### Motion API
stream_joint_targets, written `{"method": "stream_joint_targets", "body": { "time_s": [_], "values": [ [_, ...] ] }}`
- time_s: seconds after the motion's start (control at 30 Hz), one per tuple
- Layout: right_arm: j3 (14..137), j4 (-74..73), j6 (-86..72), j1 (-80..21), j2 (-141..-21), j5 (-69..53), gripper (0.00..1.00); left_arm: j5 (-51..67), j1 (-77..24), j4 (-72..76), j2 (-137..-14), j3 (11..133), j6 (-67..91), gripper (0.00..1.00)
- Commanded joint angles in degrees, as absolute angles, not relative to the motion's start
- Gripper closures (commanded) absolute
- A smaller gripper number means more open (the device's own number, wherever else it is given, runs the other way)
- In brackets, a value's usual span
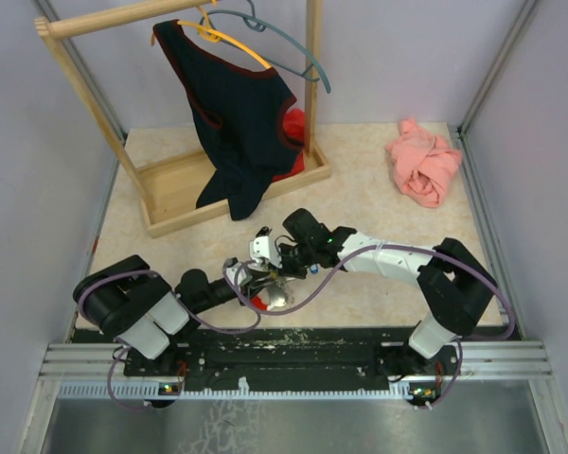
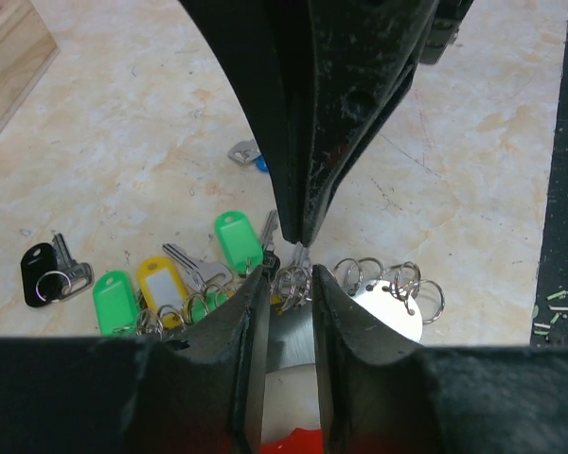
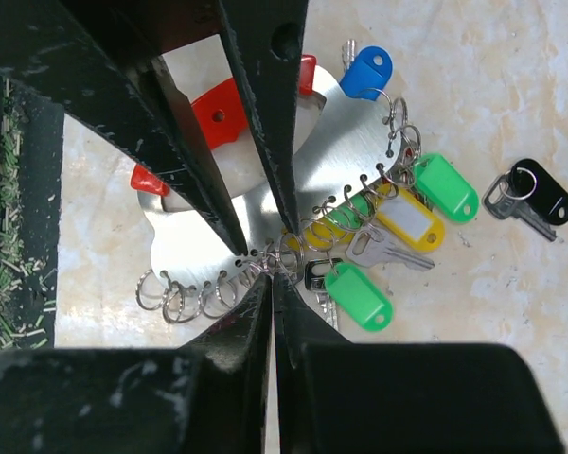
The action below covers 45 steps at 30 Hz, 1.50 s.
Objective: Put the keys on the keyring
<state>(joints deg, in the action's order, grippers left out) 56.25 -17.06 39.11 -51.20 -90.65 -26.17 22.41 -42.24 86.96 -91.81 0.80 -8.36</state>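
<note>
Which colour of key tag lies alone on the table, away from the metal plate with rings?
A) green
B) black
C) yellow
B: the black key tag lies by itself, whereas the yellow tag and the green tags sit crowded at the rings of the metal plate.

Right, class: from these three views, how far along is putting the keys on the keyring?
Done: green-tagged keys and a yellow-tagged key hang from rings on the metal plate. In hand: the right gripper, shut, and the left gripper meet at its ringed edge. Left: the black-tagged key lies loose on the table, and several rings are empty.
</note>
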Motion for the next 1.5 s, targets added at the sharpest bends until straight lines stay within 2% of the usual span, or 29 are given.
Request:
{"method": "stream_joint_targets", "body": {
  "time_s": [0.0, 0.17, 0.3, 0.47, 0.73, 1.2, 1.37, 1.47],
  "values": [
    [54.59, -14.75, 33.02, -49.77, -87.68, -26.49, 0.92, 22.96, -42.1, 87.05, -87.98, 1.93, -6.72, 0.7],
    [50.51, -9.79, 19.4, -45.5, -85.75, -28.98, 0.86, 24.66, -42.19, 63.91, -79.4, 8.53, -3.08, 0.72],
    [45.35, -5.42, 9.63, -45.26, -83.37, -30.68, 0.72, 24.48, -42.47, 42.47, -73.36, 13.95, 3.09, 0.73],
    [39.75, -0.9, -3.05, -45.49, -80.9, -27.1, 0.71, 23.08, -42.71, 30.86, -69.12, 16.47, 9.44, 0.75],
    [36.79, 4.51, -10.95, -46.06, -82.62, -26.38, 0.71, 24.49, -42.8, 25.13, -69.82, 18.88, 13.84, 0.76],
    [38.03, 6.85, -10.35, -47.76, -89.93, -30.38, 0.73, 25.25, -42.76, 23.3, -75.68, 21.45, 15.42, 0.78],
    [38.59, 5.87, -8.47, -47.82, -90.69, -30.33, 0.82, 24.96, -42.8, 23.24, -76.53, 21.57, 15.3, 0.78],
    [39.37, 3.88, -5.91, -47.88, -89.72, -30.19, 0.96, 24.81, -42.72, 23.36, -76.63, 21.43, 15.06, 0.79]
  ]
}}
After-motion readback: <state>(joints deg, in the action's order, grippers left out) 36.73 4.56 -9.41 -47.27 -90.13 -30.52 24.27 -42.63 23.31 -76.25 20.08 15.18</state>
